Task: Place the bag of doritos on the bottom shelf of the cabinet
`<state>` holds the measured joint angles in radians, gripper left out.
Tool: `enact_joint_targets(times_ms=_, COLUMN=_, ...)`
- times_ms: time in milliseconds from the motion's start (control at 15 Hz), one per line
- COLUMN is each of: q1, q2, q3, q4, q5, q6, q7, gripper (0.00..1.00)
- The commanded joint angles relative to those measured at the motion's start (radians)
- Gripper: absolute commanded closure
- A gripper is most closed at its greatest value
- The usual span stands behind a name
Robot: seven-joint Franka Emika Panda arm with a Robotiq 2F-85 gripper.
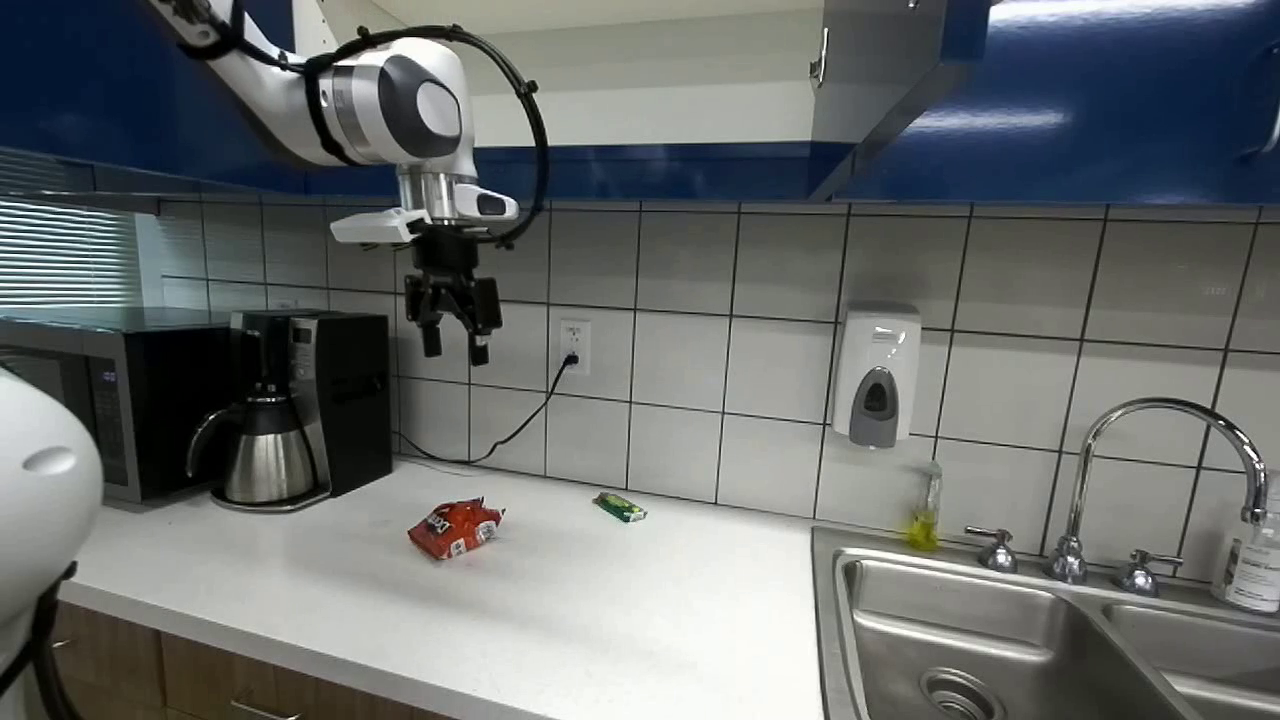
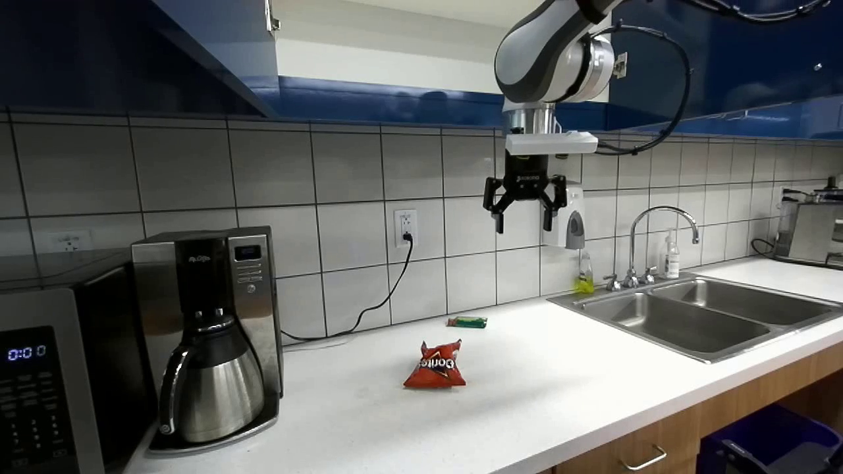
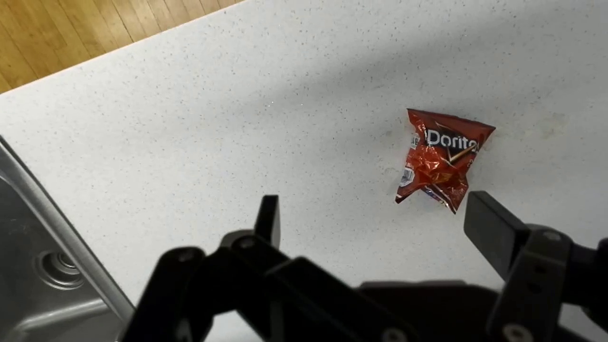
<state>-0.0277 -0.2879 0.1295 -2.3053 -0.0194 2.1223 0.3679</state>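
Closest in the wrist view, the end effector [image 3: 373,209] is being shown along the bottom of the frame, released, its two fingers being held wide apart. Farther off, right of centre, the red bag of doritos [image 3: 439,156] is being supported by the speckled white desk [image 3: 190,166]. A steel sink [image 3: 57,225] is being seen at lower left, and a wooden floor [image 3: 52,38] at upper left.

In an exterior view, the lower left is being occupied by a microwave [image 2: 79,362] and, just beside it, a coffee maker [image 2: 197,283]. Beyond these, near the centre, the bag is being shown below and left of the end effector, which is being held well above the desk. Behind the bag, a small green packet [image 2: 467,322] is being seen near the tiled wall [image 2: 352,237]. Across the top of the frame, the white interior of the blue cabinet [image 2: 395,102] is being exposed.
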Motion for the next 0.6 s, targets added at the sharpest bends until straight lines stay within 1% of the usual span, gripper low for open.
enact_joint_targets(times_ms=0, q1=0.032, q2=0.084, q3=-0.008, q4=0.016, q5=0.009, q6=0.069, q7=-0.043, gripper=0.0)
enact_joint_targets(times_ms=267, q1=0.071, q2=0.18, q3=-0.004, q4=0.03, q5=0.022, q6=0.14, q7=-0.087, gripper=0.0)
enact_joint_targets(times_ms=533, q1=0.108, q2=0.266, q3=0.001, q4=0.044, q5=0.034, q6=0.184, q7=-0.115, gripper=0.0)
